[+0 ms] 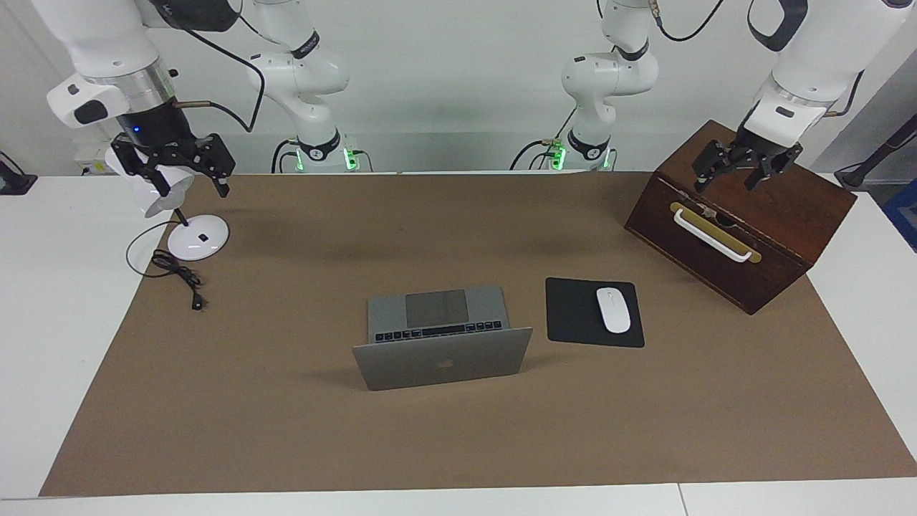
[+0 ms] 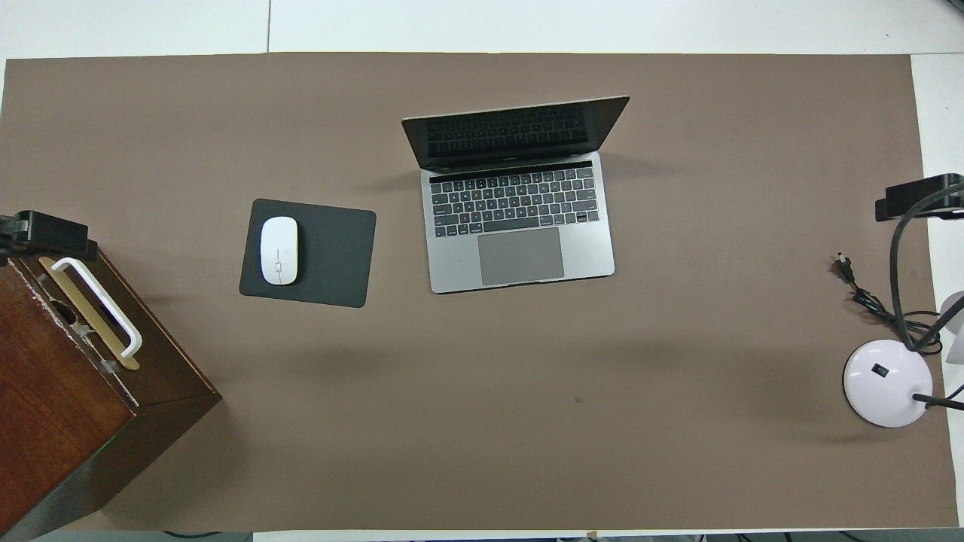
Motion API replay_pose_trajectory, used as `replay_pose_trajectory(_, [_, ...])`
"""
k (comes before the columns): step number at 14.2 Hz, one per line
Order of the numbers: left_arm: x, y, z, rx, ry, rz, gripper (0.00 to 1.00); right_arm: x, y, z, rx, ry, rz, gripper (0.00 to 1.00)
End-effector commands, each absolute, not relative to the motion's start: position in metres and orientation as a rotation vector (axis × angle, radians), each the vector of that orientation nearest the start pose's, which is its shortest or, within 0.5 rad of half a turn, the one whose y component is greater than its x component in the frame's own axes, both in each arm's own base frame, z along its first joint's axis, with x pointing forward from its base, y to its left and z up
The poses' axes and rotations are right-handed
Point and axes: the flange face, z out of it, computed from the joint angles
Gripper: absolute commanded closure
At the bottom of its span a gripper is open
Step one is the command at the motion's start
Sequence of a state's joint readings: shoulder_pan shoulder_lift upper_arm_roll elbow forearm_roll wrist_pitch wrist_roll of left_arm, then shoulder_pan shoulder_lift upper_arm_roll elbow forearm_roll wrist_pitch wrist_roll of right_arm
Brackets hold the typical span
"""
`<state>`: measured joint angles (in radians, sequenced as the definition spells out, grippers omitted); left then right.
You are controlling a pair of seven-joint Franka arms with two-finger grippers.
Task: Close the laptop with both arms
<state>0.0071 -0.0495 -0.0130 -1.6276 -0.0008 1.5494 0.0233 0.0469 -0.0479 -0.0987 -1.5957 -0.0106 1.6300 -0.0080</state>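
The silver-grey laptop stands open in the middle of the brown mat, its lid with the dark apple logo tilted up on the side farther from the robots. In the overhead view the laptop shows its black keys and grey trackpad. My left gripper hangs open and empty over the wooden box at the left arm's end; it also shows in the overhead view. My right gripper hangs open and empty over the desk lamp at the right arm's end; it also shows in the overhead view. Both are far from the laptop.
A black mouse pad with a white mouse lies beside the laptop toward the left arm's end. A dark wooden box with a white handle stands under the left gripper. A white lamp base and its black cable sit under the right gripper.
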Motion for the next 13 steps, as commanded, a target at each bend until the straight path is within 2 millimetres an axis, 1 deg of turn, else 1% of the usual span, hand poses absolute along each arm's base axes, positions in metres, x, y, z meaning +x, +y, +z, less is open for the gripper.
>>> replay_pose_trajectory(1, [0.5361,-0.0005,0.6252,-3.157,0.061,0.06,0.0,0.5451,-0.0316,0.6447,-3.134,0.053,-0.149,0.0])
replay_pose_trajectory(6, [0.5361,0.0003,0.6259,-3.157,0.059,0.058,0.0,0.5459,-0.0291,0.644,-3.134,0.056,-0.149,0.0])
replay_pose_trajectory(8, [0.5357,0.0003,0.6267,-3.157,0.059,0.055,0.0,0.547,-0.0254,0.6457,-3.127,0.103,-0.165,0.0])
replay_pose_trajectory(13, [0.5358,0.0011,0.6261,-3.157,0.056,0.055,0.0,0.5543,-0.0235,0.6493,-3.126,0.104,-0.211,0.0])
